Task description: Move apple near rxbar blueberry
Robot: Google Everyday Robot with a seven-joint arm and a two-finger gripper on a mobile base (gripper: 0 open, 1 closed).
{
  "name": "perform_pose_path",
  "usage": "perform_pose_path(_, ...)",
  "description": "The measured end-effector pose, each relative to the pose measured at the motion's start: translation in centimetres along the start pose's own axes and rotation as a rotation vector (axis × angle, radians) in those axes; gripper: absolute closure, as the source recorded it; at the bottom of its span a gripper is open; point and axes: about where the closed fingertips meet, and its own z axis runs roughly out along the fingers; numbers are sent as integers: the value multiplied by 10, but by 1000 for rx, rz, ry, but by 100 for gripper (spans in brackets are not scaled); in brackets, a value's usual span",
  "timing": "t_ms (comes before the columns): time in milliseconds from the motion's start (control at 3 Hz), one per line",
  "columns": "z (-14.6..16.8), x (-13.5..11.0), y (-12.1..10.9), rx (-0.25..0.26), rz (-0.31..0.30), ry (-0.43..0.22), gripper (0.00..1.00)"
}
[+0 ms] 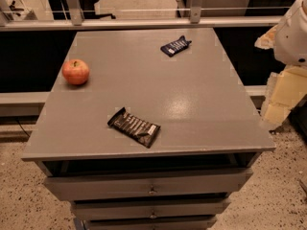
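Note:
The apple (pixel 76 72) is red-orange with a short stem and sits near the left edge of the grey cabinet top (pixel 192 104). The rxbar blueberry (pixel 175 45), a small dark navy wrapper with white lettering, lies at the far middle-right of the top, well apart from the apple. A white rounded part of my arm (pixel 293 32) shows at the right edge of the view, off the cabinet. The gripper itself is in view there too.
A larger black-brown bar wrapper with pale stripes (pixel 134 127) lies near the front edge. Drawers (pixel 151 187) sit below the top, the uppermost slightly open. A metal railing (pixel 144 23) runs behind the cabinet. My gripper's pale fingers are at the right.

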Motion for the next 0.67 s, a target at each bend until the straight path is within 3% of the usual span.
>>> perform_pose_path(333, 0, -1, 0, 3, -1, -3, 0)
perform_pose_path(667, 22, -45, -7, -17, -17, -94, 0)
